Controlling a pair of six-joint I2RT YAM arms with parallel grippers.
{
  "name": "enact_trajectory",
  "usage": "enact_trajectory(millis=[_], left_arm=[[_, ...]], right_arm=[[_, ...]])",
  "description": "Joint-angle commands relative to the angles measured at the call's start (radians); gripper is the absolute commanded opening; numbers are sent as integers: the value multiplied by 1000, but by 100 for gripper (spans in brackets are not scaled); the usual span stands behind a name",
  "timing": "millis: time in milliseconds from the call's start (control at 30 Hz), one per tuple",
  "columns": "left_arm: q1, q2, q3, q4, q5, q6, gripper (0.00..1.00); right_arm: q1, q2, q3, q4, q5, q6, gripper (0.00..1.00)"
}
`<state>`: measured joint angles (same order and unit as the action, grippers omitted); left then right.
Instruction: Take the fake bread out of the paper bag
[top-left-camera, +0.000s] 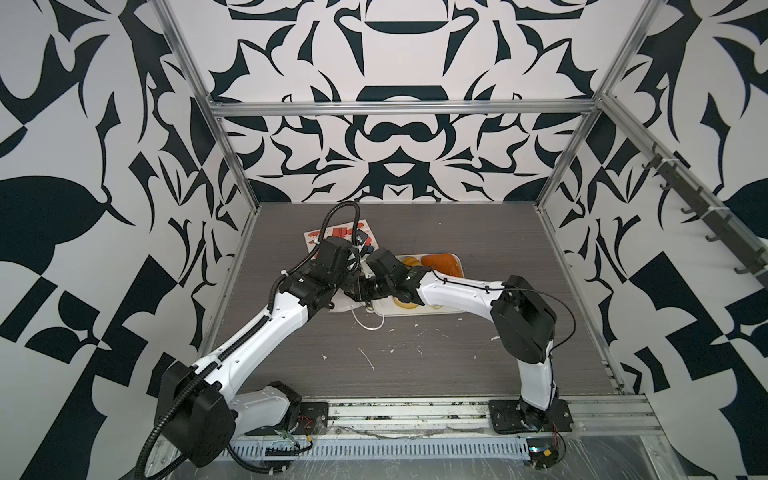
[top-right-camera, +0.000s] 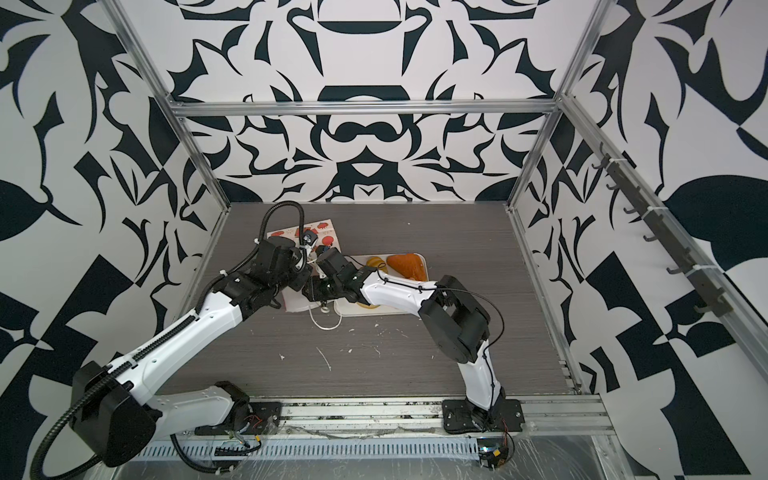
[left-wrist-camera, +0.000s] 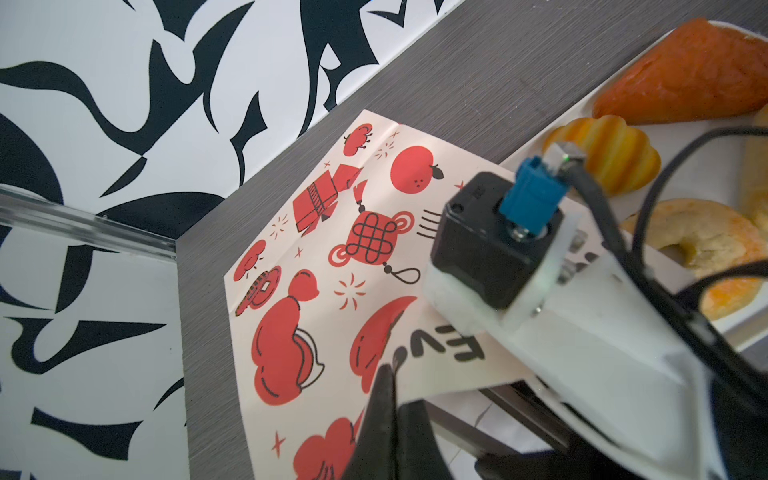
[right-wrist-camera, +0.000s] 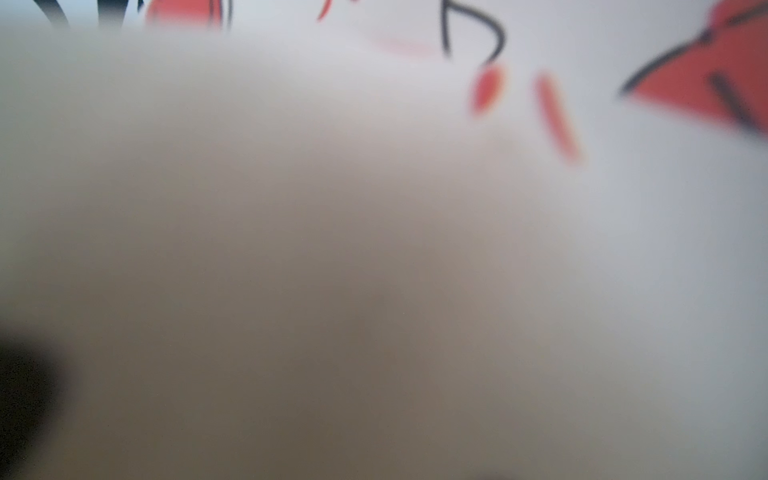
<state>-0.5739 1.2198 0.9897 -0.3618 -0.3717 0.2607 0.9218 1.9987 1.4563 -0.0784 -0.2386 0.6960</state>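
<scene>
Three pieces of bread lie on the tray (left-wrist-camera: 690, 183), just right of centre in both top views. They are an orange triangle (top-left-camera: 442, 264) at the tray's upper right, a croissant (top-left-camera: 410, 262) just left of it, and a doughnut (left-wrist-camera: 698, 249) toward the tray's lower edge, half hidden under the right arm (top-left-camera: 457, 289). A further yellow sliver shows under that arm, but its kind cannot be told. Whether any bread is inside the bag cannot be told.

The bag (top-right-camera: 282, 235) is partly lifted off the table (top-left-camera: 415, 365), just beside the tray and left of centre. Its red-printed band points toward the upper part of the frame, and one string handle (top-left-camera: 368, 323) trails toward the lower part.

The left gripper (left-wrist-camera: 384, 386) is closed and pinches the bag's upper paper layer, which rises off the table at that finger. The right gripper (left-wrist-camera: 540, 332) reaches over the bag from the tray side, with its wrist camera (left-wrist-camera: 494, 245) above the printed paper. Its fingers are mostly hidden behind a fold of the bag. The right wrist view gives mostly blurred white paper with red marks close to the lens, but those fingers are partly open.
</scene>
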Motion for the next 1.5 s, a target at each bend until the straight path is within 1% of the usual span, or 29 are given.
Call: enact_trajectory(millis=[0, 200, 367, 567, 767, 933, 1033, 1267, 1467], left_arm=[[-6, 0, 66, 52, 33, -41, 0], [-6, 2, 51, 70, 52, -50, 0], [-6, -2, 20, 103, 46, -57, 0], [-6, -27, -28, 164, 16, -49, 0], [-6, -34, -47, 201, -15, -19, 0], [-6, -19, -46, 206, -4, -11, 0], [-6, -17, -50, 209, -5, -15, 0], [-4, -1, -27, 195, -28, -40, 0], [-4, 9, -4, 211, -25, -45, 0]], right_arm=[[25, 33, 61, -29, 4, -17, 45], [26, 59, 84, -9, 13, 9, 45], [29, 37, 39, 49, 8, 43, 45], [26, -64, -94, 96, 72, 43, 45], [28, -138, -168, 89, 111, 21, 45], [30, -204, -244, 117, 170, 12, 45], [29, -241, -266, 103, 204, 2, 45], [34, -342, -356, 102, 224, 0, 44], [69, -424, -408, 67, 275, -27, 44]])
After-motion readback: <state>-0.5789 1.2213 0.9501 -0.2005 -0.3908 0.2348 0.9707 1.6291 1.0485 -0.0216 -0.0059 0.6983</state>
